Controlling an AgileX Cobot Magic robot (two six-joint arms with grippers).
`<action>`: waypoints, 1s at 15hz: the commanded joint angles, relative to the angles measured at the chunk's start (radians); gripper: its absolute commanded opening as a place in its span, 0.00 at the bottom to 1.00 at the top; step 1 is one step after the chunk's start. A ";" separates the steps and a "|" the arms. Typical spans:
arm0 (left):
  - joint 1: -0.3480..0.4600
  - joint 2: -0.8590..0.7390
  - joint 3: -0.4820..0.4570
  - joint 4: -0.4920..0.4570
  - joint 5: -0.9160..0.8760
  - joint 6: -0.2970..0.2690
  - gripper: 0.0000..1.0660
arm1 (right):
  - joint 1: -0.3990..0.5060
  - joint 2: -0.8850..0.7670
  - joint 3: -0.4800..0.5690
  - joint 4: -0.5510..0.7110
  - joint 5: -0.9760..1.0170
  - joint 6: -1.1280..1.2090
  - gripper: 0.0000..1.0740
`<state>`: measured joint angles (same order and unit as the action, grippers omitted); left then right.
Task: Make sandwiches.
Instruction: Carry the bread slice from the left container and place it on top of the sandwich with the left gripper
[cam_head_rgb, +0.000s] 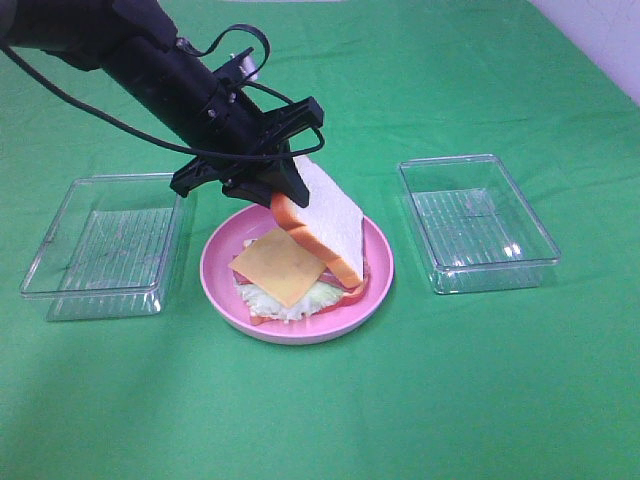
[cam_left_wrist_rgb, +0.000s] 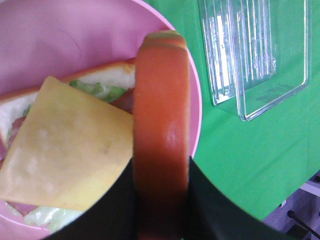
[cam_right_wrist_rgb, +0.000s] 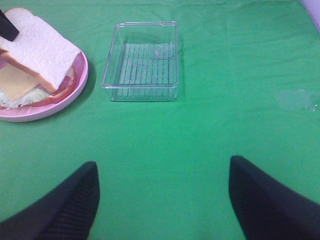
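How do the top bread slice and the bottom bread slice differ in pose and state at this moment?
The top bread slice is tilted, clamped in the left claw, with its lower edge down on the stack. The bottom bread slice lies flat on the pink plate. The top slice is bare and mostly in view; the bottom one is mostly covered by lettuce, ham and cheese. Both are white with orange-brown crust.

The top slice (cam_head_rgb: 322, 222) covers the far right part of the stack, so the ham (cam_head_rgb: 356, 290) shows only as a thin edge. In the left wrist view the plate (cam_left_wrist_rgb: 196, 100) and cheese (cam_left_wrist_rgb: 65, 160) run off the frame. The right arm itself is out of the high view.
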<state>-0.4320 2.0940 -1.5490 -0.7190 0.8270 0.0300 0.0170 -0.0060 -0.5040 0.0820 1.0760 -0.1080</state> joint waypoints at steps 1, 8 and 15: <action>-0.019 0.035 0.004 -0.019 -0.001 -0.004 0.00 | -0.006 -0.012 0.002 0.000 -0.013 0.003 0.65; -0.020 0.065 0.003 0.093 0.089 -0.101 0.00 | -0.006 -0.012 0.002 0.000 -0.013 0.003 0.65; -0.020 0.065 0.002 0.145 0.153 -0.069 0.56 | -0.006 -0.012 0.002 0.000 -0.013 0.003 0.65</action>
<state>-0.4440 2.1550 -1.5500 -0.5760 0.9690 -0.0460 0.0170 -0.0060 -0.5040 0.0820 1.0760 -0.1080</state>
